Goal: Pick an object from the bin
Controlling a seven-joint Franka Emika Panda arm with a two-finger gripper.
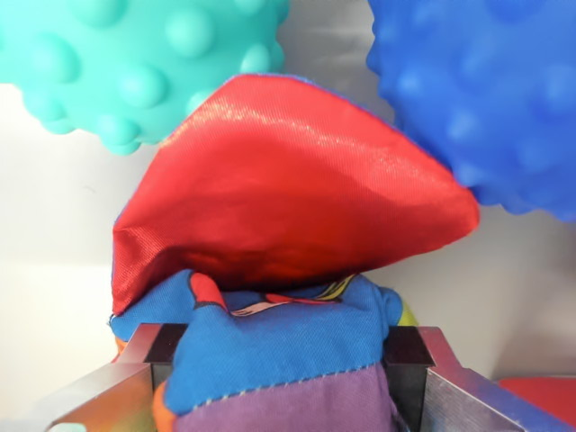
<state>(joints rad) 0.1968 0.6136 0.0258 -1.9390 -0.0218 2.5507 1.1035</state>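
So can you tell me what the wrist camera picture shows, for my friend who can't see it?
The gripper squeezes a soft cloth toy of blue and purple patches with a shiny red cape. Behind it sit two bumpy balls: a teal ball at the wrist view's left and a blue ball at its right, on a pale bin floor.

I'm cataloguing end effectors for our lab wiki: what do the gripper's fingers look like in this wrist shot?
Only the gripper tips show: two blocky fingers of bare silvery metal, with flat faces, square edges and darker inner faces. Dark pads are visible on the inner sides, but no cables or markings.
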